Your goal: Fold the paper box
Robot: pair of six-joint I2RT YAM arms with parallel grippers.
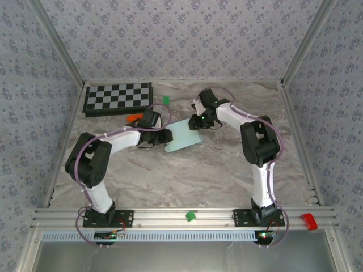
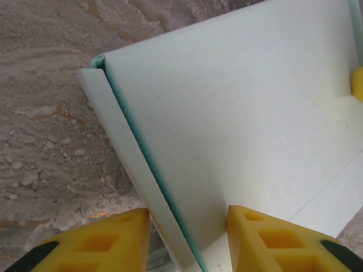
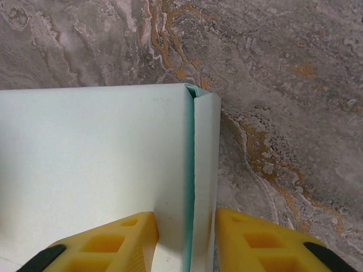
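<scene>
The paper box (image 1: 184, 137) is a pale light-blue card sheet lying mid-table between the two arms. My left gripper (image 1: 166, 136) is at its left end and my right gripper (image 1: 197, 120) at its far right end. In the left wrist view the yellow fingers (image 2: 108, 241) stand on both sides of a raised, doubled-over side flap of the paper box (image 2: 227, 113); the gripper (image 2: 188, 238) is part open around it. In the right wrist view the gripper (image 3: 187, 241) is part open around the paper box's (image 3: 91, 153) folded edge flap (image 3: 205, 170), with the left pad clear of it.
A black-and-white checkerboard (image 1: 118, 98) lies at the back left. A small green block (image 1: 166, 100) and an orange piece (image 1: 134, 118) sit near it. A green item (image 1: 191, 216) and a red one (image 1: 308, 221) sit on the front rail. Metal frame posts border the marble table.
</scene>
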